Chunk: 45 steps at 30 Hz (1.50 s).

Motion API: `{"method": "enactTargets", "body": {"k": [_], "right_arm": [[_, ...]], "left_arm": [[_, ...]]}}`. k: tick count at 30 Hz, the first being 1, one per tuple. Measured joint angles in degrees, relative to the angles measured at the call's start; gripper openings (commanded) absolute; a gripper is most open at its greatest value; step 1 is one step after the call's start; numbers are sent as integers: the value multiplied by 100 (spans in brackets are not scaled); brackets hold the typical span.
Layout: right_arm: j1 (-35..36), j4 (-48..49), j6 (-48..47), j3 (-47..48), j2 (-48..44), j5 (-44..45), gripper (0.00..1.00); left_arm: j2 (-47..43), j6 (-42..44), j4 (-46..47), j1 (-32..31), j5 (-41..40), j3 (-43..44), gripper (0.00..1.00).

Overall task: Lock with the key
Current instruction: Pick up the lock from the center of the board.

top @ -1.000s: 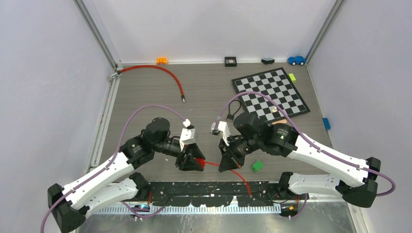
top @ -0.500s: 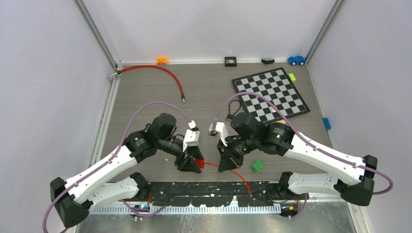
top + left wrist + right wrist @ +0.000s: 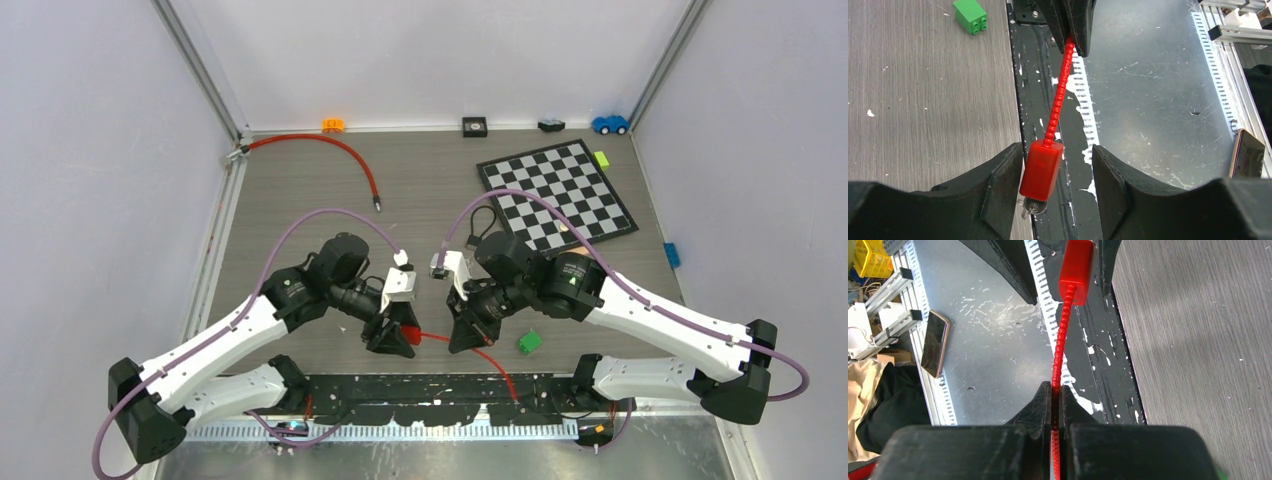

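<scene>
left wrist: key [image 3: 1031, 207] under red lock [image 3: 1042, 167] | top: lock only (key hidden)

The lock [image 3: 1042, 164] lies between the jaws of the left tool [image 3: 397, 338]; its cable [image 3: 1058, 95] runs right into the right tool [image 3: 463, 335]; a block [image 3: 529, 342] lies farther right.

This looks like a robot lab. A grey table [image 3: 300, 200] sits inside plain white walls [image 3: 100, 150] with a metal post [image 3: 200, 68] at the upper left. A chessboard [image 3: 556, 192] and a blue toy car [image 3: 609, 124] lie at the upper right. A left arm [image 3: 215, 350] and a right arm [image 3: 670, 320] are bolted along the bottom
</scene>
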Motion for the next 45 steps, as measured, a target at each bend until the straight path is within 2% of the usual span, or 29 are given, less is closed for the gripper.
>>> {"method": "enactTargets", "body": {"k": [13, 15, 17, 18, 22, 29, 32, 37, 45], "right_arm": [[0, 42, 42, 0, 0, 85, 1], [0, 39, 44, 0, 0, 87, 1], [0, 42, 46, 0, 0, 87, 1], [0, 42, 46, 0, 0, 94, 1], [0, 33, 76, 0, -2, 140, 4], [11, 166, 247, -24, -289, 750, 40], [9, 402, 302, -162, -732, 1113, 49], [9, 461, 308, -238, -1303, 1589, 55], [9, 20, 57, -240, -1392, 1902, 56]], "left_arm": [[98, -2, 22, -31, -4, 28, 36], [98, -4, 22, -31, -2, 28, 26], [111, -7, 20, -33, 9, 28, 4], [129, -2, 11, -35, 15, 28, 0], [293, 15, -125, -46, 24, 116, 0], [376, 4, -247, -57, -229, 293, 0], [225, -179, -28, -59, -494, 254, 0], [-269, -459, 337, -57, -946, 52, 0], [-487, -415, 175, -57, -1104, 37, 0]]}}
